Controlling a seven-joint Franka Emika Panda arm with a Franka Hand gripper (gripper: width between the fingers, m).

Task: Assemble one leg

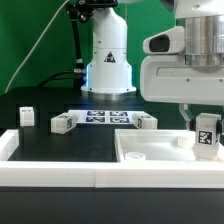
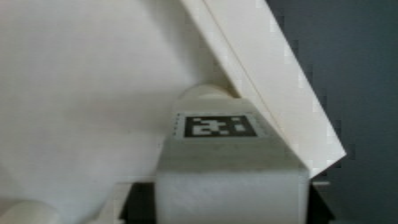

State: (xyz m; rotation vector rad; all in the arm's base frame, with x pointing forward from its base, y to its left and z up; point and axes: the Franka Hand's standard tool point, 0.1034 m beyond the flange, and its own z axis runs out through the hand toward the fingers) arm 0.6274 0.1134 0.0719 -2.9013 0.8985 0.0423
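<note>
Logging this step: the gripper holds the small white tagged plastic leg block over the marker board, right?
No. The gripper holds the small white plastic leg block at the large flat white panel, not the marker board; the exterior view shows it.

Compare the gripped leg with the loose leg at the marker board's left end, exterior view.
Held leg stands upright in the gripper at the white panel; loose leg lies on its side on the table, untouched. Both are small white blocks with a tag.

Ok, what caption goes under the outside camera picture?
The claw holds a leg at the panel; three spare legs sit on the table.
</note>
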